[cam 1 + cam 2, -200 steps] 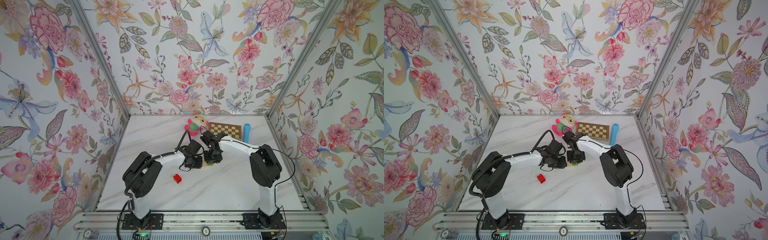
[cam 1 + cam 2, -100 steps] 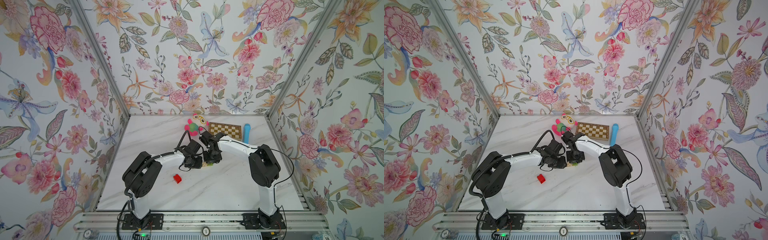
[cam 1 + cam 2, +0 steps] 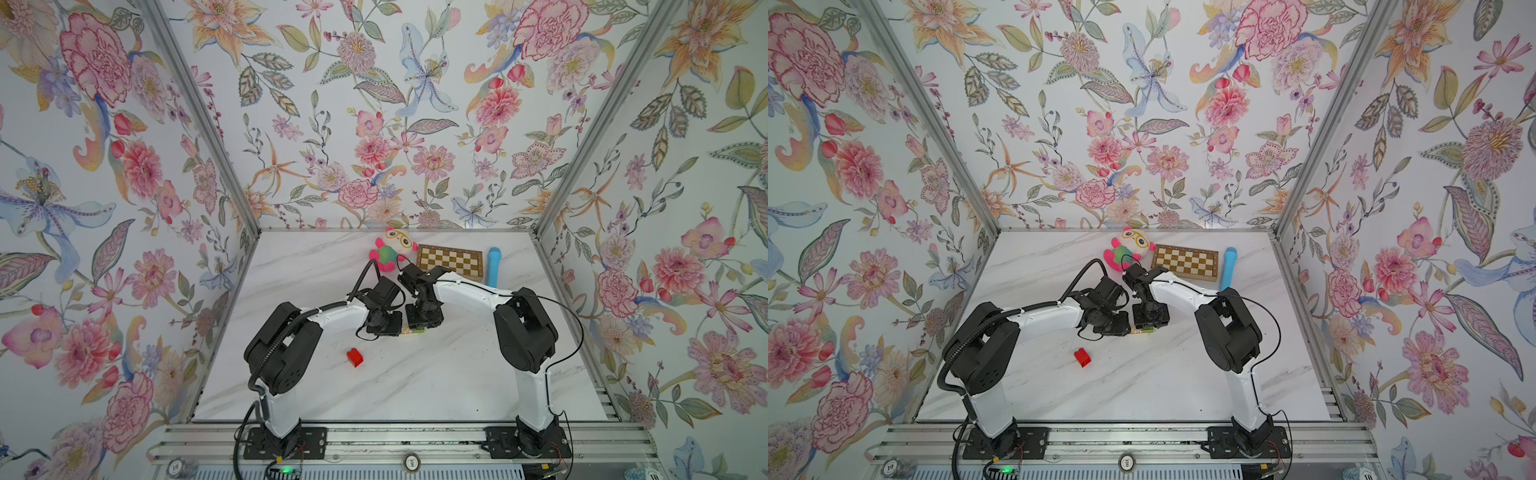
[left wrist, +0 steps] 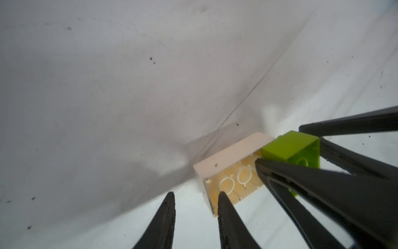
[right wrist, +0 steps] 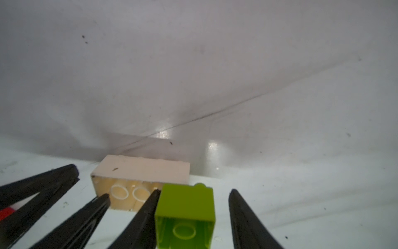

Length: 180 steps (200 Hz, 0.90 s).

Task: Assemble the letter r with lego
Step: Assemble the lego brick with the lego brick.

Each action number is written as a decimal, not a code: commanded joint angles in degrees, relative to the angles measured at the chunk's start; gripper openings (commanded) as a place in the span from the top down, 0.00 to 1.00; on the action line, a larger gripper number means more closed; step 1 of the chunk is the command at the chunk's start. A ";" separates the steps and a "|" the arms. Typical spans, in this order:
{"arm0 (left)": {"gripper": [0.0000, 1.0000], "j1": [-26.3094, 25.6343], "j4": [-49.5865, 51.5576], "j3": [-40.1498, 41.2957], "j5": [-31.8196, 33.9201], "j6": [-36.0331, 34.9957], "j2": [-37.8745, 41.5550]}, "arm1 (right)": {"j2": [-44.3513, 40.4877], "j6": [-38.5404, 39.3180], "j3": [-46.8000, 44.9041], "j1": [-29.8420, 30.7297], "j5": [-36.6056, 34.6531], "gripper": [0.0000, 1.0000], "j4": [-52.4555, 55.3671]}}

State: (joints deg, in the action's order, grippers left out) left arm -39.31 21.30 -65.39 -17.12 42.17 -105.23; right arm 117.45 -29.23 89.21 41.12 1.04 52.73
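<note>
A cream lego brick (image 5: 142, 170) lies on its side on the white table, hollow underside towards both wrist cameras. A lime green brick (image 5: 185, 202) sits against that underside at one end, stud towards the cream brick (image 4: 228, 157). My right gripper (image 5: 195, 191) is open around the lime brick (image 4: 288, 146): one finger touches it, the other stands clear. My left gripper (image 4: 196, 195) is open with nothing between its fingers; one fingertip (image 4: 221, 196) rests on the cream brick's open side. In both top views the grippers meet over these bricks (image 3: 412, 331) (image 3: 1143, 331). A red brick (image 3: 354, 357) (image 3: 1082, 357) lies alone nearer the front.
At the back of the table are a pink plush toy (image 3: 392, 249), a wooden chessboard (image 3: 451, 259) and a blue cylinder (image 3: 493, 266). Flowered walls close in the left, right and back sides.
My right gripper's jaws have parted from the lime green brick, which stays at the cream brick. Both arms have hardly moved.
</note>
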 commanded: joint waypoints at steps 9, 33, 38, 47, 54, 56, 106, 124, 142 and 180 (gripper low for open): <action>0.63 0.47 3.08 -3.41 1.50 -1.95 -0.83 | -4.11 -0.30 1.74 -0.41 -0.14 0.36 1.68; 0.63 0.48 4.46 -5.91 1.89 -3.10 -0.93 | -7.05 -0.73 2.87 -1.15 -0.11 0.35 1.79; 0.63 0.51 4.89 -6.61 2.17 -3.35 -0.94 | -7.45 -0.73 3.10 -1.29 0.13 0.34 1.81; 0.62 0.63 5.67 -7.53 2.56 -3.75 -0.90 | -8.16 -0.93 3.71 -1.68 0.18 0.34 2.02; 0.62 0.81 6.41 -8.33 2.92 -4.07 -0.88 | -8.54 -0.93 4.09 -1.91 0.18 0.33 2.23; 0.62 0.90 6.59 -8.55 3.03 -4.17 -0.90 | -8.68 -0.96 4.16 -2.10 0.19 0.33 2.34; 0.50 5.79 13.77 -10.95 8.94 -10.57 3.48 | -12.16 -0.20 3.00 -6.05 2.25 0.30 3.28; 0.44 8.63 16.32 -12.25 12.08 -14.92 4.83 | -13.99 1.01 3.01 -7.32 3.16 0.27 4.41; 0.40 10.49 19.83 -15.40 15.61 -19.04 4.84 | -15.26 2.89 3.34 -8.40 4.13 0.20 5.98; 0.37 12.06 25.00 -21.19 16.57 -26.05 0.56 | -16.81 5.14 1.47 -9.74 7.94 0.11 6.79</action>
State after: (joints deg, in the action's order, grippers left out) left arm -27.38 40.05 -83.29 -3.07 23.24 -102.54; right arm 102.19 -26.39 92.53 31.70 5.58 56.62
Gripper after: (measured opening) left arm 0.624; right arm 0.881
